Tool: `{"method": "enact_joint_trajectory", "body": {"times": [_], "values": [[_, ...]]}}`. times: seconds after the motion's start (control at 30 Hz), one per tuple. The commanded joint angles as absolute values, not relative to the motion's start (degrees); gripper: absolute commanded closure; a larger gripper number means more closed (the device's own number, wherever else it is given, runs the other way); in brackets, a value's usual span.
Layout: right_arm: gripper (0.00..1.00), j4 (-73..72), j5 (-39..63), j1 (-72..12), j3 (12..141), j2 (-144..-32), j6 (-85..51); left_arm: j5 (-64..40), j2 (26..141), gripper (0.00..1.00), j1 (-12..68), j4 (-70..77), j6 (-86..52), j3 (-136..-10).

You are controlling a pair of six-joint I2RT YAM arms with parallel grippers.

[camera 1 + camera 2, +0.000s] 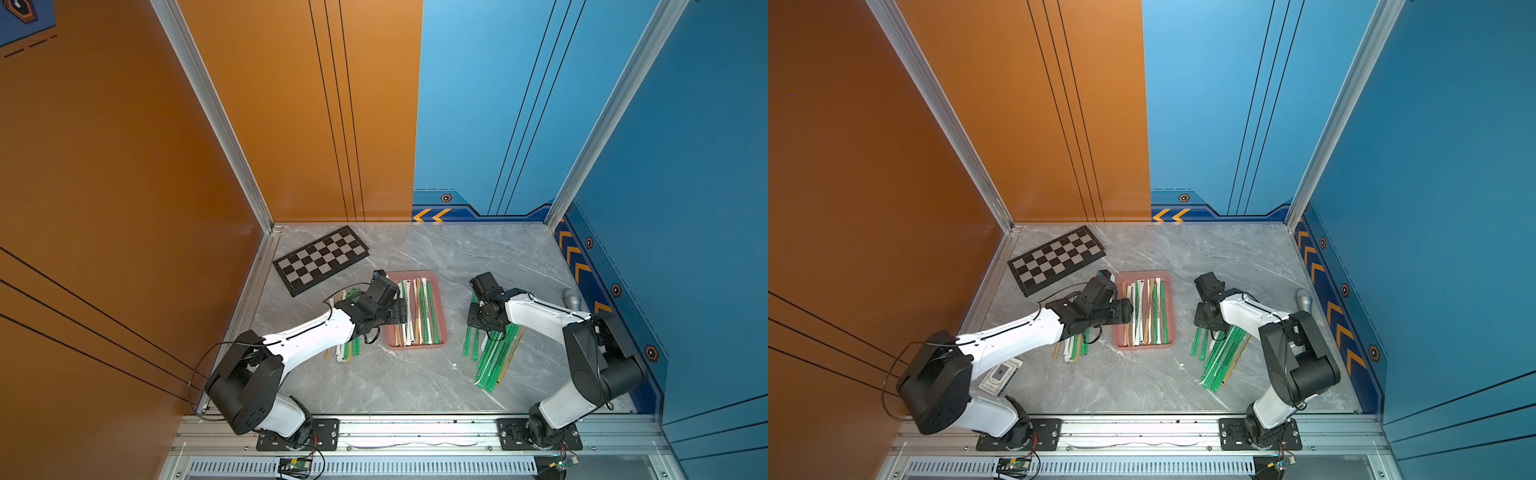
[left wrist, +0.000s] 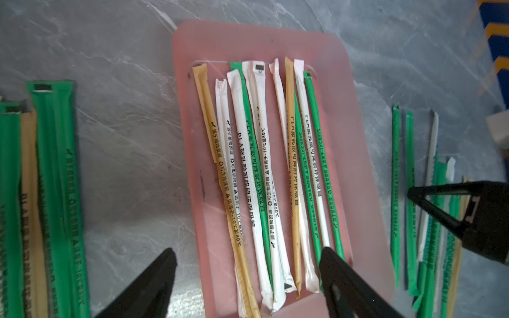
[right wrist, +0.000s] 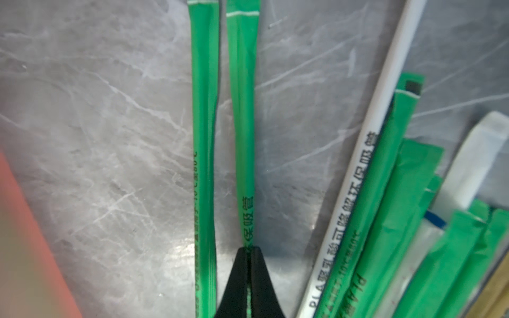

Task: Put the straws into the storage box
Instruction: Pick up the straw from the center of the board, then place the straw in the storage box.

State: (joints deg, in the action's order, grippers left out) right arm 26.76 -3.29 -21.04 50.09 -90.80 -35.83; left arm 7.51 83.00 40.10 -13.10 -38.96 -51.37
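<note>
The pink storage box (image 1: 415,275) lies mid-table and holds several green, white and tan straws (image 1: 419,311) lengthwise. My left gripper (image 2: 248,252) hovers open over the box's left near part; nothing sits between its fingers. More straws (image 1: 347,351) lie left of the box under the left arm. A larger fan of mostly green straws (image 1: 496,353) lies to the right. My right gripper (image 3: 249,249) points down at that fan's far end, shut on one green straw (image 3: 243,137). Another green straw (image 3: 205,137) lies free just beside it.
A black-and-grey chequered board (image 1: 320,259) lies at the back left. A grey metal cylinder (image 1: 572,299) stands by the right wall behind the right arm. A small printed card (image 1: 998,374) lies under the left arm. Walls close in the left, back and right sides.
</note>
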Motion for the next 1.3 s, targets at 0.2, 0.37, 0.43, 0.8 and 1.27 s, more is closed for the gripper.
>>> {"method": "enact_joint_trajectory", "body": {"times": [0.2,0.37,0.43,0.8,1.27], "values": [[0.95,28.7,0.2,-21.1,54.2,-80.6,-37.3,14.5,74.4,0.01,34.0,-20.1,-37.7,-43.6],[0.95,14.9,11.9,-23.3,53.9,-82.3,-41.3,9.2,75.2,0.01,28.8,-21.4,-38.2,-41.1],[0.95,10.6,14.6,-24.5,54.2,-84.7,-42.2,7.2,76.7,0.04,28.0,-21.3,-38.2,-41.1],[0.92,3.4,19.1,-28.6,57.2,-95.2,-43.4,6.4,79.1,0.11,28.0,-21.9,-37.8,-41.4],[0.69,10.6,15.1,-30.2,60.8,-97.7,-39.9,7.2,80.8,0.2,29.1,-22.7,-36.6,-43.0]]}}
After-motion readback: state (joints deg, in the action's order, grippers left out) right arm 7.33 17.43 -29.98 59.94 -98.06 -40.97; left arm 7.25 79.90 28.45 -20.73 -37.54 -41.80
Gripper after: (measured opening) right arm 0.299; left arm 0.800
